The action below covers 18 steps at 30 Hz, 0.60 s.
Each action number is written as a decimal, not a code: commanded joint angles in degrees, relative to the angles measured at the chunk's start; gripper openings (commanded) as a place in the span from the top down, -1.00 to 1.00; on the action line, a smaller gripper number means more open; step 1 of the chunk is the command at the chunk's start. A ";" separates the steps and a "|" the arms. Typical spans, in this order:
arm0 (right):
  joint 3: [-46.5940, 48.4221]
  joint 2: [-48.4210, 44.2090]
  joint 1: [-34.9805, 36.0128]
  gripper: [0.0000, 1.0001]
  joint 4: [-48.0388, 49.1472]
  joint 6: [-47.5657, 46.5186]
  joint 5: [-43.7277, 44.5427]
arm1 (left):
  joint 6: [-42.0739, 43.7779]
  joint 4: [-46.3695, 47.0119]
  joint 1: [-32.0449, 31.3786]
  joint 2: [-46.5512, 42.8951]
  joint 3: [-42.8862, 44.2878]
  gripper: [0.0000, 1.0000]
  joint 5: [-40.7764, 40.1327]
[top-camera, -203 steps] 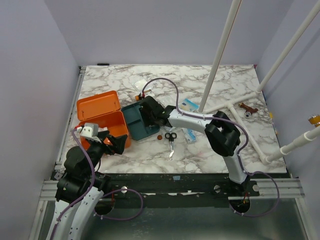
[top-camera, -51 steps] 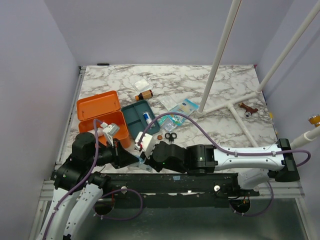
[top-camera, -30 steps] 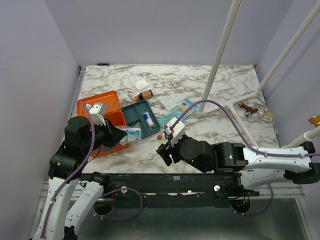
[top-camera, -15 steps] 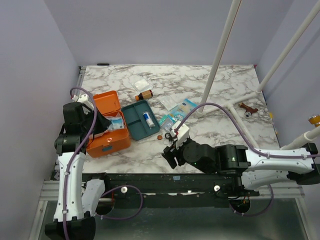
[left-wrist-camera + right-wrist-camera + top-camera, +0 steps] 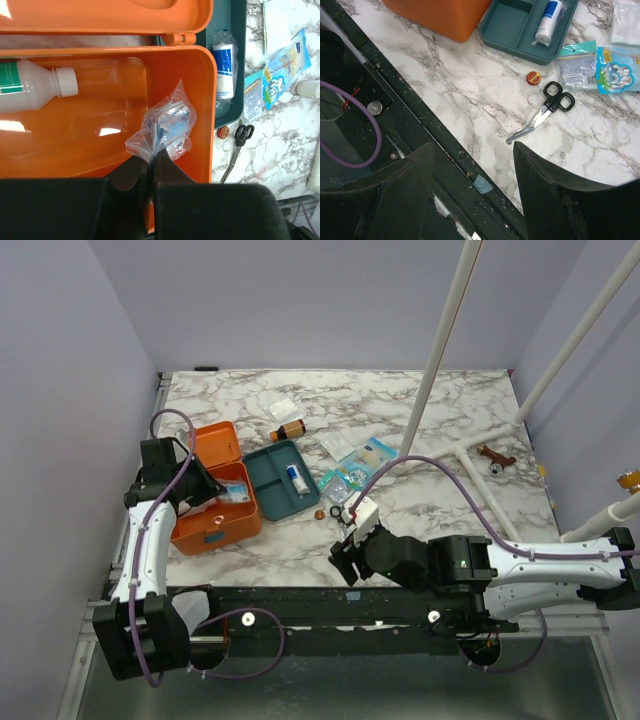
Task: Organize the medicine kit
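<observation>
One open medicine kit (image 5: pixel 215 530) sits at the left of the surface (image 5: pixel 420 400) in the top view. Its rigid, smooth plastic looks light and is best held by a wall or the lid edge. Left wrist view: the left tool (image 5: pixel 152 160), clamped shut, pinches a clear pouch (image 5: pixel 167 125) inside the kit, near a white bottle (image 5: pixel 35 90). Right wrist view: the right tool (image 5: pixel 470 170) hangs wide apart and empty, near scissors (image 5: pixel 542 112).
</observation>
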 commanded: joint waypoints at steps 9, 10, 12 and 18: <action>-4.23 -2.90 0.39 -0.35 2.10 2.45 -1.58 | -2.21 4.09 0.37 11.58 0.04 -0.02 -1.97; -4.44 -3.12 0.37 -0.36 2.00 2.48 -1.41 | -1.94 3.59 0.37 11.73 0.18 -0.16 -2.81; -4.57 -3.69 0.35 -0.36 1.82 2.47 -1.03 | -1.66 2.54 0.37 11.41 0.65 -0.49 -4.01; -4.04 -3.72 0.34 -0.37 1.90 1.96 0.57 | -1.22 -3.05 0.28 7.07 4.78 -0.97 -8.14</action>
